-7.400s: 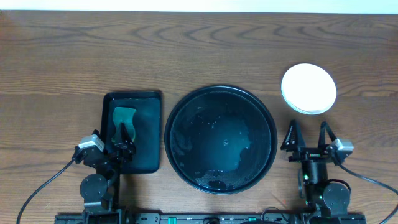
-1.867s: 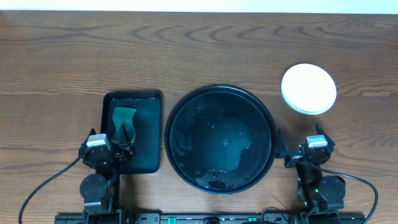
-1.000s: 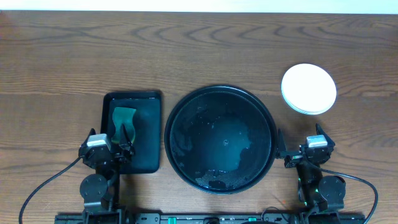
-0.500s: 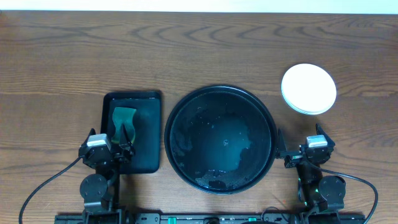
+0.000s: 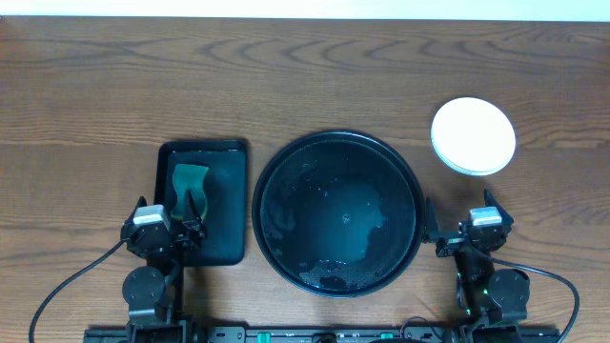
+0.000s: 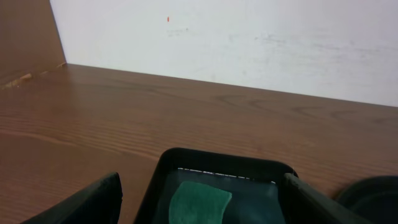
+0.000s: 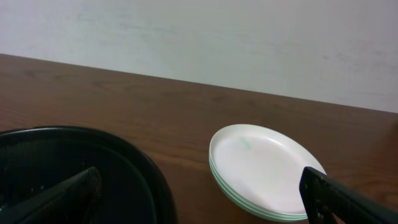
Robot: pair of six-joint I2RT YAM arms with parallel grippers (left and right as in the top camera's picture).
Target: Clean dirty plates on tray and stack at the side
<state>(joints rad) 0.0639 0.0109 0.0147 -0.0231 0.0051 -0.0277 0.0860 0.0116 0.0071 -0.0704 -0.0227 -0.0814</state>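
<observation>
Evidently the plates (image 7: 264, 168) sit in one stack on the counter (image 5: 305, 67), ahead of the right tool (image 7: 199, 180) and slightly to its right. The top plate is white, and pale green rims show beneath it. A faint green streak shows near the top plate's far side; whether it is residue cannot be told.

The tray (image 5: 259, 214) lies to the left of the right tool, apart from the stack, and holds no plate, only wet patches. The task therefore appears complete, and the step in hand is to hold both arms parked.

- Right tool: fingers spread wide, gripping nothing.
- Left tool (image 6: 202, 183): fingers spread wide, gripping nothing, well above the near end of the rectangular tray (image 5: 224, 205), with the green sponge (image 5: 190, 181) just ahead of it.

If the streak needs wiping, bring the sponge across above the raised tray rim rather than over the stack.

Clearances: bare counter separates the stack from the tray rim, and open counter extends beyond both tools. The right tool's left finger stands close to the tray rim.
</observation>
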